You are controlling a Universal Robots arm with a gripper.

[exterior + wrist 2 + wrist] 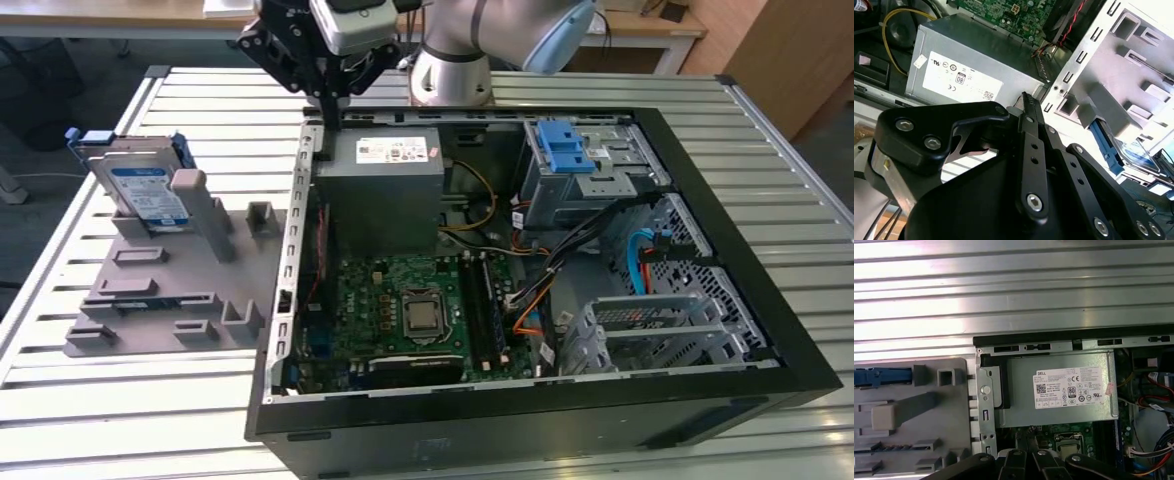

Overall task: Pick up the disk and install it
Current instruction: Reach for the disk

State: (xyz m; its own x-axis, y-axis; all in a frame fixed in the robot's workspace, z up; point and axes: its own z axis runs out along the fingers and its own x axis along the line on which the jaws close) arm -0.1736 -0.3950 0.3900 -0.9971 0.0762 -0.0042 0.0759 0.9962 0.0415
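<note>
**Gripper closed and empty at the case edge, disk parked in its holder**

The black two-finger gripper (pixel 327 110) hangs from the silver robot arm (pixel 461 45) with its fingers pointing down. The tips are just above the side wall of the open black computer case (pixel 747 330), beside the corner of the large grey metal power supply box with a white sticker (pixel 387 190). In the second wrist view the gripper (pixel 1026 97) has its fingers pressed together, with nothing between them.

The disk (pixel 140 190), a flat silver-grey metal hard drive with a white-and-blue label and blue plastic rails, stands on edge in a slot of the grey plastic fixture plate (pixel 160 290). The plate lies on the slatted metal tabletop (pixel 134 420), just beside the case wall on the exterior view's left. The disk is well apart from the gripper, further toward the exterior view's left. In the first wrist view its blue rail (pixel 879 376) shows at the plate's edge.

Inside the case, the green motherboard (pixel 400 300) lies flat next to the power supply. A bright blue plastic latch bracket (pixel 567 150) sits on the metal drive cage toward the exterior view's right.
</note>
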